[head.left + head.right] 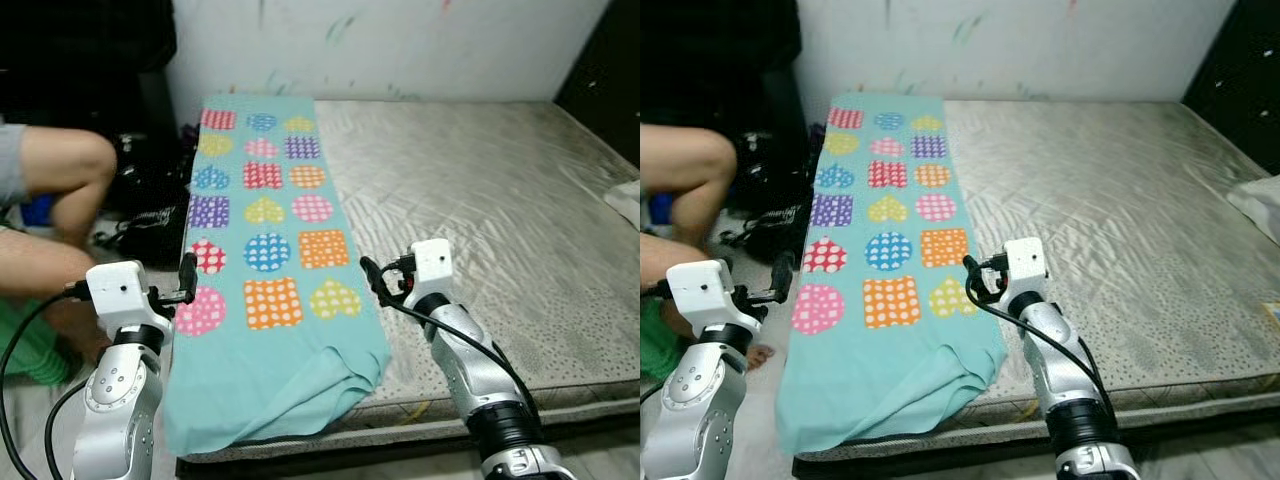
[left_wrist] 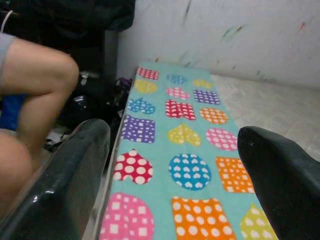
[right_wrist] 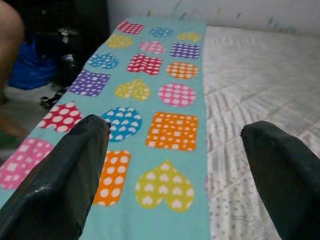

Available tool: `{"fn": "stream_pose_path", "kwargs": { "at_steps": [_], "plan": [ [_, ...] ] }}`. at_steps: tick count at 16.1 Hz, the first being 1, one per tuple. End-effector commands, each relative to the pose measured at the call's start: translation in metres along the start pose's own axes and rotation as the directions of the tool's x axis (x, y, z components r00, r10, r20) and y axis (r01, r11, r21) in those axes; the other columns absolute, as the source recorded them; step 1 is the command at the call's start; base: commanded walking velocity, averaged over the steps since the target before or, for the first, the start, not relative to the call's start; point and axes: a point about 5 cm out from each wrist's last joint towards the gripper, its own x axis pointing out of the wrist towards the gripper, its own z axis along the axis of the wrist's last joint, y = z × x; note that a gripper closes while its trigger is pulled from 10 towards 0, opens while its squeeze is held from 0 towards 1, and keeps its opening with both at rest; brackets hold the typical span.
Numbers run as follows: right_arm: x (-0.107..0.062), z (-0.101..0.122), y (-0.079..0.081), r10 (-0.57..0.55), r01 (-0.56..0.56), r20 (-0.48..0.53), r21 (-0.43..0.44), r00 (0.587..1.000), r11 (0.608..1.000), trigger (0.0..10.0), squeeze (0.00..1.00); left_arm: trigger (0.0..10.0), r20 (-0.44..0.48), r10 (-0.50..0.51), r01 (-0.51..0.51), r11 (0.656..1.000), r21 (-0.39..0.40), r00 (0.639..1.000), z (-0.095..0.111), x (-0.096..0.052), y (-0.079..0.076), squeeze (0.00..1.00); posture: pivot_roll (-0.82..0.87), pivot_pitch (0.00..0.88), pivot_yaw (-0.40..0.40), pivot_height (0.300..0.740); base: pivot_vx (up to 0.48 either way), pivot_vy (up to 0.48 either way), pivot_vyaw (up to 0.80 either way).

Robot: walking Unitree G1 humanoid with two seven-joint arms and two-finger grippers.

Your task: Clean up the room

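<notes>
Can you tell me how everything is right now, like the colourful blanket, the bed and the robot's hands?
Patterned blanket: folded into a long strip, lying flat, near end hanging off the mattress.
Mattress: bare, no sheet.
Left tool: open, holding nothing, at the blanket's left edge.
Right tool: open, holding nothing, by the blanket's right edge.
Person's knee: bent, beside the bed.

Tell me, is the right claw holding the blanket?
No, the right claw is open, its two black fingers spread wide above the patterned blanket with nothing between them.
</notes>
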Motion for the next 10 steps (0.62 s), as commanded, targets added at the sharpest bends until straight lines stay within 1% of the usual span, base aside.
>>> {"fn": "stream_pose_path", "kwargs": {
  "at_steps": [1,3,5,6,8,10],
  "plan": [
    [0.000,0.007,-0.004,-0.016,0.016,0.017,-0.003,1.000,1.000,10.0,0.00,10.0,-0.001,-0.021,0.022,1.000,0.020,1.000,0.003,-0.001,-0.001,0.00,0.04,0.020,-0.089,0.740,0.000,0.000,0.00],
    [-0.004,-0.007,-0.018,-0.075,0.075,-0.051,0.005,0.996,0.997,10.0,0.00,10.0,-0.076,0.012,-0.009,0.999,0.038,0.997,-0.018,-0.014,0.009,0.00,0.06,0.042,-0.104,0.740,0.000,0.000,0.00],
    [-0.015,-0.024,-0.028,-0.099,0.096,-0.138,-0.028,0.986,0.995,10.0,0.00,10.0,-0.129,0.030,-0.023,0.998,0.055,0.991,-0.031,-0.030,0.016,0.00,0.05,0.064,-0.098,0.740,0.000,0.000,0.00],
    [-0.021,-0.030,-0.032,-0.113,0.111,-0.166,-0.022,0.980,0.994,10.0,0.00,10.0,-0.155,0.028,-0.018,0.998,0.065,0.987,-0.036,-0.037,0.019,0.00,0.05,0.080,-0.097,0.740,0.000,0.000,0.00],
    [-0.031,-0.036,-0.035,-0.116,0.113,-0.186,-0.028,0.976,0.993,10.0,0.00,10.0,-0.173,0.002,0.008,0.998,0.059,0.985,-0.039,-0.044,0.017,0.00,0.03,0.126,-0.096,0.740,0.000,0.000,0.00],
    [-0.036,-0.040,-0.036,-0.120,0.117,-0.198,-0.023,0.973,0.993,10.0,0.00,10.0,-0.181,-0.011,0.020,0.999,0.048,0.983,-0.040,-0.045,0.012,0.00,0.02,0.145,-0.099,0.740,0.000,0.000,0.00]
  ]
}}
